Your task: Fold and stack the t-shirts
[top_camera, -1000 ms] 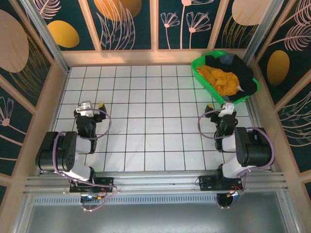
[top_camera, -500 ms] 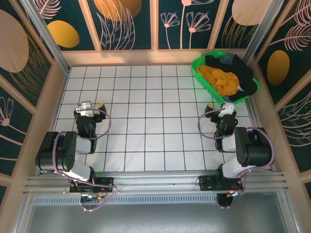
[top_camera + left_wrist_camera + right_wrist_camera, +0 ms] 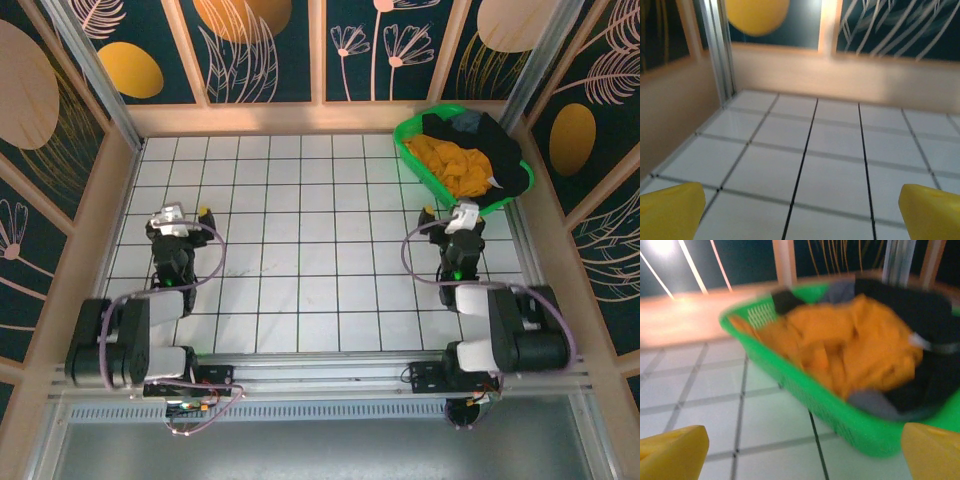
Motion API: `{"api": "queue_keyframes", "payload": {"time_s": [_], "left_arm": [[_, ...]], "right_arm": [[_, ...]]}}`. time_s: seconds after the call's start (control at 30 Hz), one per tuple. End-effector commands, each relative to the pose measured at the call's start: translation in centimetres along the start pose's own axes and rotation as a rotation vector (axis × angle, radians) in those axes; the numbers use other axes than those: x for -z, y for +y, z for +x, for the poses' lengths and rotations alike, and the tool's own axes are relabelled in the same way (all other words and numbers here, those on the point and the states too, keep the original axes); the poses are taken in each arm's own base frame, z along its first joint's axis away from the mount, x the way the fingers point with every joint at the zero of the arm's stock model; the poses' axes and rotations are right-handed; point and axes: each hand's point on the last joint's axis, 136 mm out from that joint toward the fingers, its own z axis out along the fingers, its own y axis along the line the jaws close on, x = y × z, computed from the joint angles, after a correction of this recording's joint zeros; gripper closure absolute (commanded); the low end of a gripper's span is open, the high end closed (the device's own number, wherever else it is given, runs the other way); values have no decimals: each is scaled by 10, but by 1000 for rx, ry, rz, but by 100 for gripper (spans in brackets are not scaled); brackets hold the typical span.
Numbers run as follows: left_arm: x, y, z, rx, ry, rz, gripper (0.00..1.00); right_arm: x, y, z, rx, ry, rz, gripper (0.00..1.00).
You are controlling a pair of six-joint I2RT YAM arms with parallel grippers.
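The t-shirts lie bundled in the green basket point(image 3: 407, 150) at the far right corner of the tabletop point(image 3: 300, 230). The mustard-orange t-shirt point(image 3: 458, 165) is crumpled in the middle, with the dark t-shirts point(image 3: 495, 145) heaped around its far side and one draping over the rim. Nothing is folded or laid out, so the task appears to be at its very start. The right end effector point(image 3: 447, 212) hovers just in front of the basket, fingers spread wide and nothing between them. In its blurred wrist view it points at the orange cloth, which looks like readiness to draw out a first shirt. The left end effector point(image 3: 188, 215), likewise released and empty, hangs over bare white tiles on the left, probably placed clear of the basket and ready to help spread a shirt there.
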Motion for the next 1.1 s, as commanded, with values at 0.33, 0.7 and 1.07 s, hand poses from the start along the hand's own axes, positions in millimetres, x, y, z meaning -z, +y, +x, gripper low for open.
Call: {"api": "queue_keyframes", "payload": {"time_s": [0.33,0.7,1.07], "left_arm": [[-80,-36,-173,597,98,-66,1],[-90,-213,-115,474,499,400,8],[-46,-248,-88,455,579,492,32]], "right_arm": [[-86,-23,-162,-534,301,228,16],[-151,-28,-24,-477,816,333,20],[-197,-26,-9,-496,793,306,98]]}}
